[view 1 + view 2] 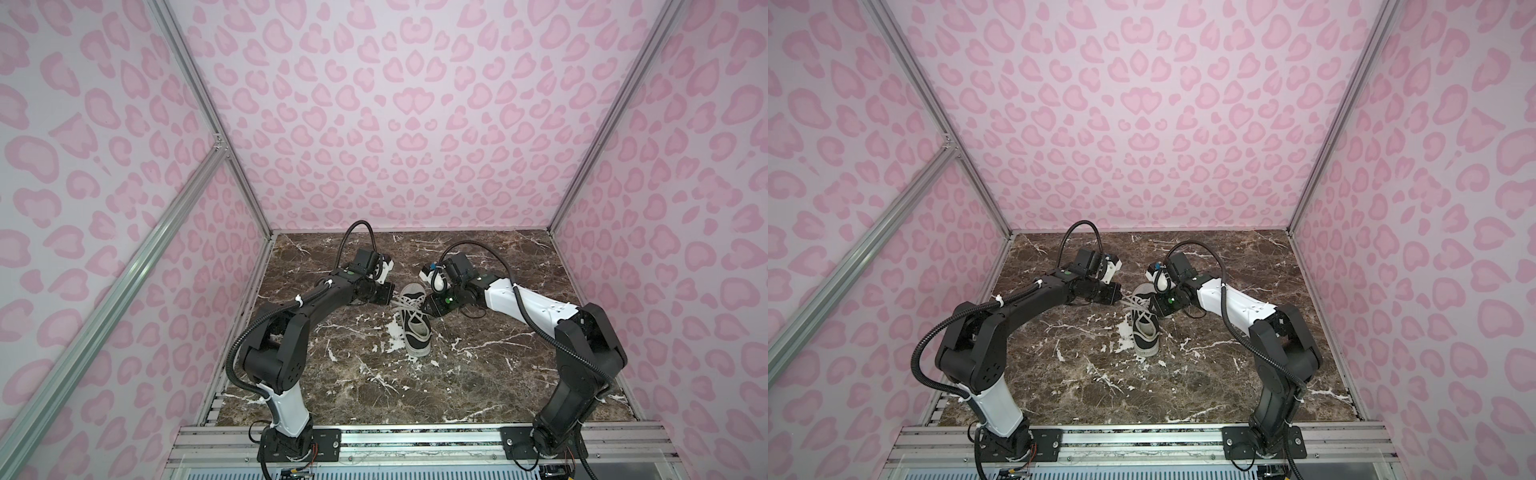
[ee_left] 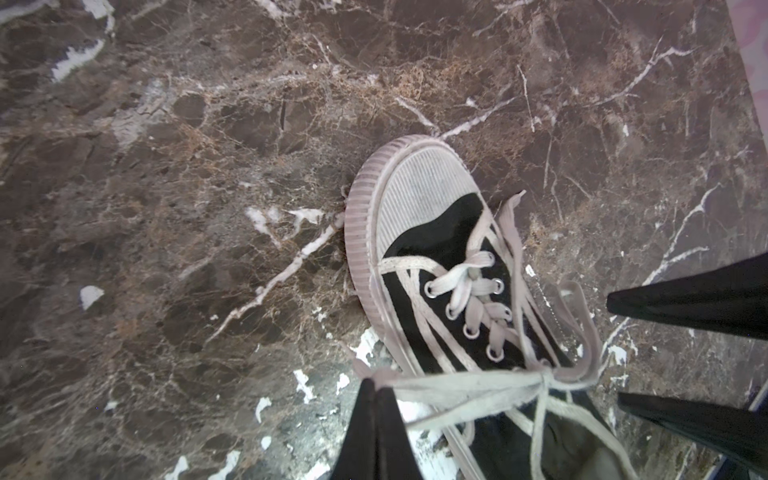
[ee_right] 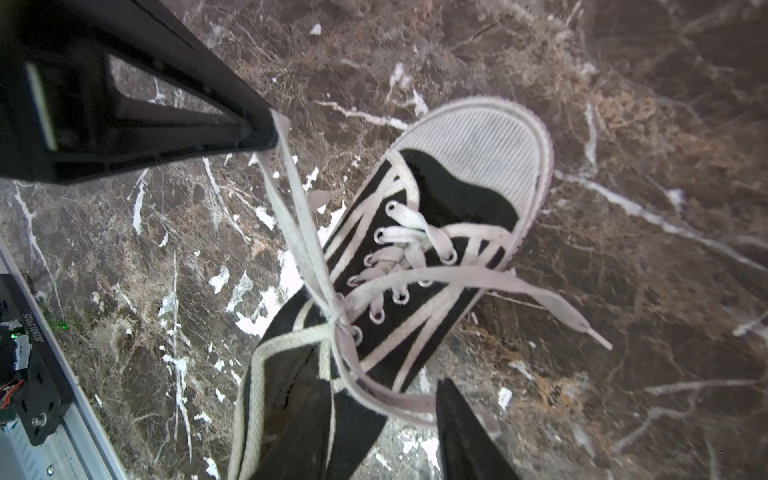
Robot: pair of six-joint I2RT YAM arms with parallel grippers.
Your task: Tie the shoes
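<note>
- Standing near the middle of the brown marbled tabletop (image 1: 340, 390), the black sneaker (image 1: 417, 345) (image 1: 1146, 345) is seen in both top views, its white toe cap (image 2: 419, 187) turned toward the back wall (image 1: 395, 124).
- The off-white laces (image 2: 469, 286) are drawn into a knot (image 2: 544, 376) at the top of the lacing.
- The left tool (image 2: 376, 386) is closed tight on a lace loop (image 2: 457, 388), which is pulled taut from the knot out past the sneaker's side.
- The right tool (image 2: 614, 347) is held partly open at the opposite side, fingers (image 2: 685, 299) apart; a second loop (image 3: 395, 399) is passed between them, and no grip on it can be made out.
- A free lace end (image 3: 569, 318) is laid across the tabletop.
</note>
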